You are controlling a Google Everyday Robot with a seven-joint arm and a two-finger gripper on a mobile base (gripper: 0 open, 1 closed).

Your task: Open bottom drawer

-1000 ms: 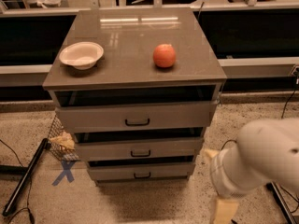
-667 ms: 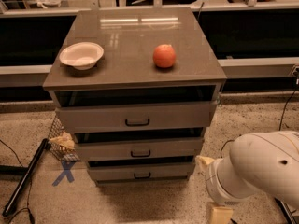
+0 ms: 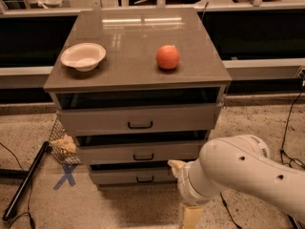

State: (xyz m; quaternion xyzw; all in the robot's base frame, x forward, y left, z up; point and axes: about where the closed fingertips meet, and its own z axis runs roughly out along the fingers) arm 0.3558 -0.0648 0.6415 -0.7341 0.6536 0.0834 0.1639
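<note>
Claw: my claw (image 3: 183,191) is hanging at the end of my white arm (image 3: 248,175), well above the floor, just off the cabinet's lower right corner; my rounded wrist is hiding most of it, with only cream-coloured bits showing above and below
Claw state: it is released
Bottom drawer: the bottom drawer (image 3: 128,175) is sitting just left of my claw and slightly above it, the lowest and slimmest of the three fronts, with a dark gap showing over its top edge; whether my claw is touching its right end I cannot tell
Handle: its small black bar handle (image 3: 145,179) is sitting at the centre of the front, left of my claw and apart from it
Middle drawer: the middle drawer (image 3: 143,152) is sitting above and left of my claw
Top drawer: the top drawer (image 3: 138,119) is sitting higher up, well above my claw
Cabinet top: the cabinet top (image 3: 138,37) is lying far above my claw, carrying a pale bowl (image 3: 83,56) to the upper left and an orange-red fruit (image 3: 167,57) almost straight above
Floor: a blue X mark (image 3: 67,175) is lying well to the left of my claw, with a black pole (image 3: 26,180) slanting beyond it and a wire basket (image 3: 59,144) standing against the cabinet's left side
</note>
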